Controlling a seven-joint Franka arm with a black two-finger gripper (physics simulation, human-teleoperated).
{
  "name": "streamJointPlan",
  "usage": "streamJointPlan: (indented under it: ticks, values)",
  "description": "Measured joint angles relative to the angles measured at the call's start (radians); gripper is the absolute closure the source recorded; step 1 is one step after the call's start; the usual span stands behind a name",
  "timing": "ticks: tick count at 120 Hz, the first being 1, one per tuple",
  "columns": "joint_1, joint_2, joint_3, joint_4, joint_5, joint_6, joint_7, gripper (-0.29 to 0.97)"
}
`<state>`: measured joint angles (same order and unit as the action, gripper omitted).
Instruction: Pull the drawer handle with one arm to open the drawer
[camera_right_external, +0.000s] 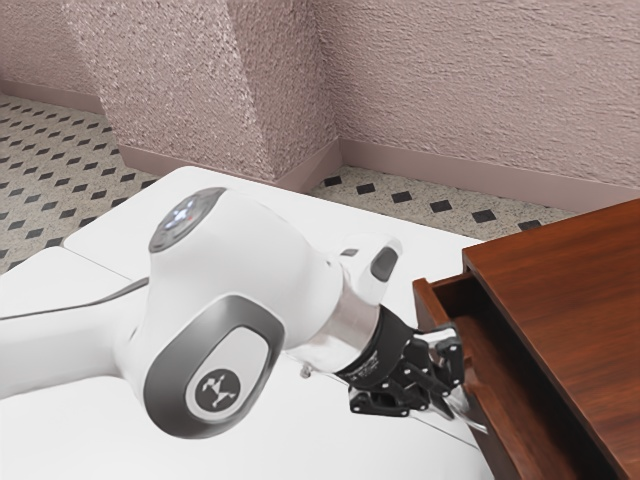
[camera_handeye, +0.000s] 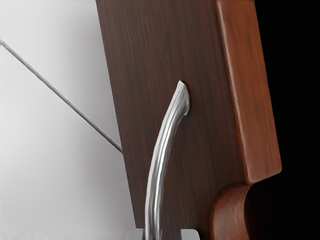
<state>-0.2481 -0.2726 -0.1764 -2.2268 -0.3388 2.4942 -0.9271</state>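
Drawer (camera_right_external: 440, 300) stands partly pulled out of the dark wooden cabinet (camera_right_external: 570, 290) at the exterior view's right, its front clear of the cabinet face and a dark gap open behind its top edge. The cabinet sits on the white table (camera_right_external: 260, 200), from which the white arm (camera_right_external: 230, 300) reaches toward the exterior view's right. The black gripper (camera_right_external: 440, 385) is right against the lower part of the drawer front, at the silver drawer handle (camera_right_external: 470, 412), which juts out just beside it. Whether the gripper is clamped on the handle or merely at it cannot be told from either view. In the wrist view the drawer front (camera_handeye: 150, 60) shows its dark wood grain close up, with a lighter reddish edge along one side, and the curved metal handle (camera_handeye: 167, 145) is fixed to the wood at one end and bows away from it toward the hand. Behind the table, a black-and-white speckled tile floor (camera_right_external: 60, 150) meets rough pinkish walls (camera_right_external: 450, 70)
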Motion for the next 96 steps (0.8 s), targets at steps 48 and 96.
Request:
streamJointPlan:
  ticks: [48, 96]
  values:
    - [0.003, -0.044, 0.015, -0.029, -0.003, -0.012, 0.006, 0.72]
    - [0.004, -0.086, 0.015, -0.066, -0.001, -0.026, 0.012, 0.72]
